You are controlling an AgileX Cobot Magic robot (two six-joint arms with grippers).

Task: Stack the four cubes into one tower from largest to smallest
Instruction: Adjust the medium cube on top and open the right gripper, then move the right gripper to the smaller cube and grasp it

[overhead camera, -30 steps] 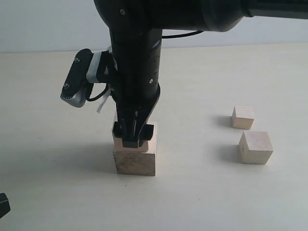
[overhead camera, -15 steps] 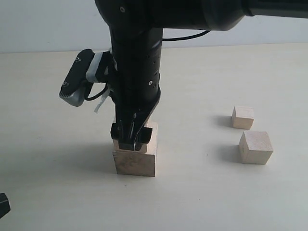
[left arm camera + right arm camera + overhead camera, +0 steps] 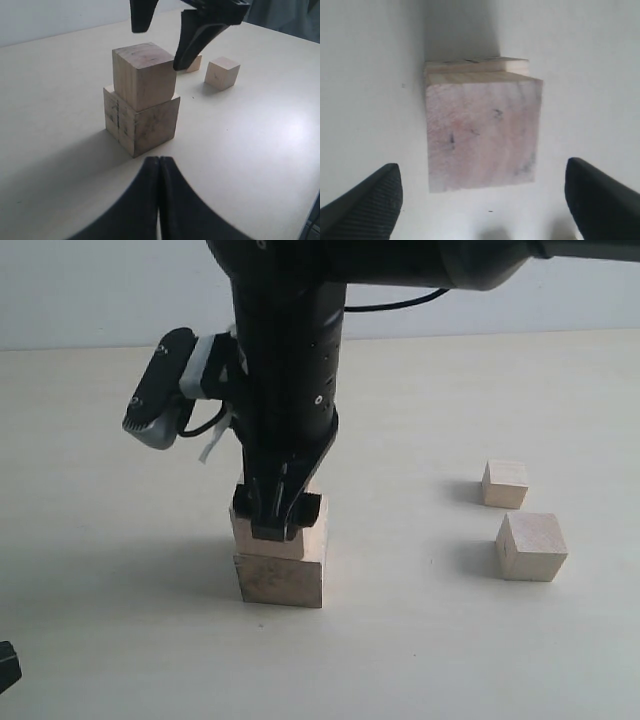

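The largest cube (image 3: 281,578) sits on the table with the second cube (image 3: 312,532) resting on it, set toward one corner; they form a two-block tower (image 3: 142,122). My right gripper (image 3: 275,522) reaches across the middle and hangs open just over the second cube (image 3: 482,135), its fingers (image 3: 375,197) clear of the cube's sides. The third cube (image 3: 532,546) and the smallest cube (image 3: 504,483) stand apart on the right. My left gripper (image 3: 160,162) is shut and empty, well above the table, off to the front left of the tower.
The pale table (image 3: 420,640) runs back to a white wall (image 3: 100,290). The right arm's wrist camera (image 3: 158,395) sticks out to the left of the tower. Only the tip of the left gripper (image 3: 5,665) shows at the exterior view's lower left edge.
The right arm has lifted slightly, with its fingers now apart above the second cube. That cube stays on the largest one. The two loose cubes have not moved.
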